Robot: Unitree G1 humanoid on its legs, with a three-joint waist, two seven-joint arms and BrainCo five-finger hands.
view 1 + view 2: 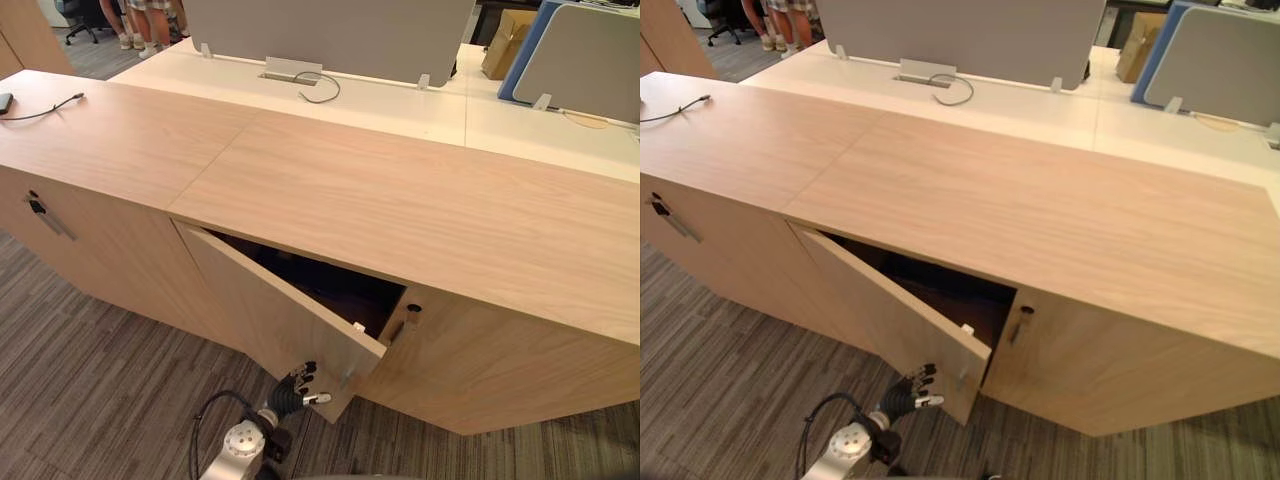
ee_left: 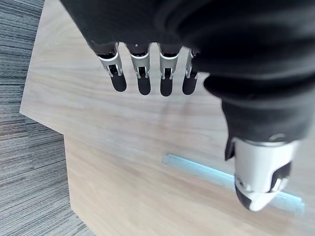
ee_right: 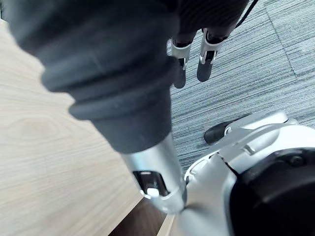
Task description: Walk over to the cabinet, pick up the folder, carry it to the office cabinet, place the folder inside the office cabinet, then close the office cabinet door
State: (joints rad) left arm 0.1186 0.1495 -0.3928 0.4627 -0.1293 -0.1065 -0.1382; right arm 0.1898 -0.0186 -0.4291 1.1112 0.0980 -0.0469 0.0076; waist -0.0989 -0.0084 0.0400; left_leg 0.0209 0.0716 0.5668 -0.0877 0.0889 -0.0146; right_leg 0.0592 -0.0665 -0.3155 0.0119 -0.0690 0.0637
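1. At the far left, the office cabinet (image 1: 420,200) began as a long, low box in pale wood-grain laminate with a flat, smooth top. A thin black cable (image 1: 45,108) lay on its left end. A slim silver bar handle (image 1: 48,220) sat slantwise on the shut left front.
2. The floor (image 1: 90,390) in front was grey carpet with a fine ribbed stripe.
3. The left robot hand (image 1: 298,388) was low down at the free lower corner of the office cabinet door (image 1: 270,300). Its fingers (image 2: 143,81) were straight and side by side, with the thumb held apart, and it gripped nothing. The dark tips were close over the door's outer face; I could not tell whether they touched it.
4. The door was a flat rectangular wood-grain panel, hinged on its left and swung partway out. A straight, pale metal door handle (image 2: 216,177) ran along its face near the free edge.
5. The gap behind the door was dark. I could not tell whether the folder lay inside.
6. To the right of the gap, the next front was shut and carried a small dark fitting (image 1: 412,309) near its top edge.
7. The right robot hand (image 3: 123,73) was beside a wood-grain panel and above the carpet. Its fingers (image 3: 205,61) were loosely straight and it held nothing.
8. Behind the cabinet ran a smooth white desk (image 1: 400,105) with a grey fabric partition (image 1: 330,30) standing on it and a cardboard box (image 1: 505,40) further right.
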